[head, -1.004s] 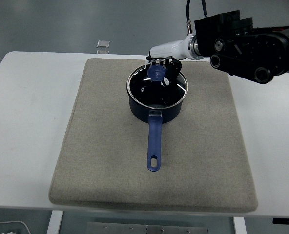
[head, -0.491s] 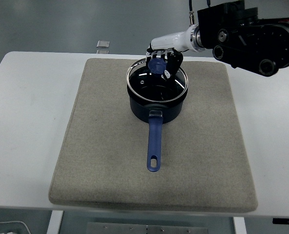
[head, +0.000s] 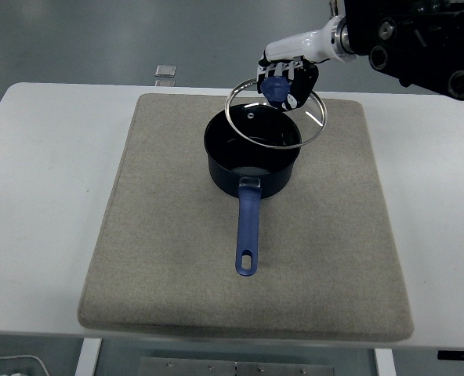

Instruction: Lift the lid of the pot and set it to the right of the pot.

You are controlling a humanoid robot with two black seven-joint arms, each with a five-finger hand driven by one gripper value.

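Your lid [head: 277, 114] is off the pot [head: 252, 162] and in the air: a round glass disc with a metal rim and a blue knob [head: 275, 87] at its centre. It hangs tilted, above the pot's far right side, its rim overlapping the pot's opening in the head view and reaching out past the pot's right edge. The right hand [head: 285, 82] is grasping it, black fingers [head: 299, 92] wrapped around the blue knob, with the white wrist and the black arm running off toward the upper right corner.

Below, the dark blue pot stands uncovered on the grey mat [head: 161, 258], toward the mat's far middle. Its blue handle [head: 248, 231] points straight back toward the near edge, with a hanging hole at its end. The mat lies on the white table [head: 36, 188] and covers most of its middle.

Beyond the table's far edge, on the left, you can see a small pale square object [head: 165, 71] on the floor.
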